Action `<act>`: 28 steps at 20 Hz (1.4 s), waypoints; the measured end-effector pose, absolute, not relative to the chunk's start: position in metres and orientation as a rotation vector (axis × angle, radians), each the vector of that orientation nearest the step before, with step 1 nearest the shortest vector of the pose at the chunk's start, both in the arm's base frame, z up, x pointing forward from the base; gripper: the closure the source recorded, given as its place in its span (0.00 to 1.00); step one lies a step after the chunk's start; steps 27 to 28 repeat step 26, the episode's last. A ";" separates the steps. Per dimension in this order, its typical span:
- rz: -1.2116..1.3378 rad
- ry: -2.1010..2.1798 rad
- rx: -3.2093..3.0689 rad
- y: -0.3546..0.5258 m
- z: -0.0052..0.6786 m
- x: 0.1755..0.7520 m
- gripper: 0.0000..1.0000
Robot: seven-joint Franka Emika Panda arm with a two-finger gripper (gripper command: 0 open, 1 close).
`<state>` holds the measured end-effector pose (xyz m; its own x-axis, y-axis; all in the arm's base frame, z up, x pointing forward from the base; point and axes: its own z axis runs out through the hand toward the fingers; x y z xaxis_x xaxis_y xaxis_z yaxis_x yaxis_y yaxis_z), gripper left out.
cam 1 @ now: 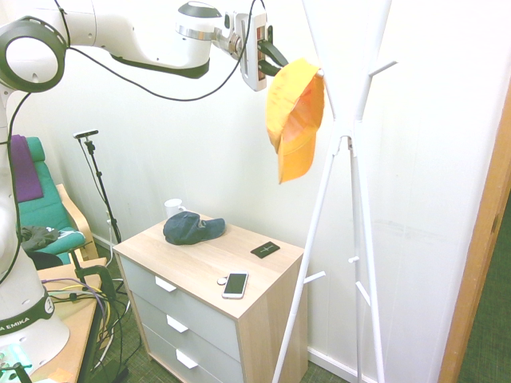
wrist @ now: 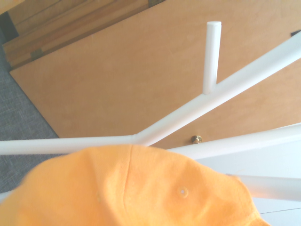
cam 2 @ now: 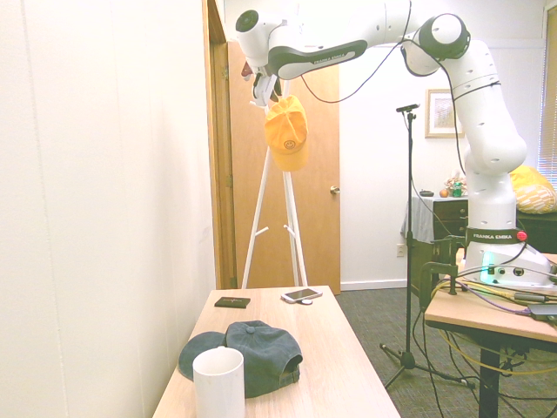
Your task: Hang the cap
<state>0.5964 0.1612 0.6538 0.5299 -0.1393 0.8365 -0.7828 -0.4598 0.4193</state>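
The white jointed arm (cam 1: pixel 144 36) reaches out high and nearly level, its black two-finger claw (cam 1: pixel 275 56) tipped slightly downward, fingers slightly parted.

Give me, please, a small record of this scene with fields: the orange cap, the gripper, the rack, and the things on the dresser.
cap: orange cap hangs high at the coat rack, brim down
gripper: gripper beside the cap's top; contact unclear
dresser top: navy cap, white mug, phone, black card
task state: cap at a peg; release not confirmed
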 end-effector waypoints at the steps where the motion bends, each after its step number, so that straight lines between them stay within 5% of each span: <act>1: 0.951 -0.754 1.915 0.161 0.654 0.596 0.00; 28: 0.378 -1.183 2.861 0.205 0.659 0.595 0.00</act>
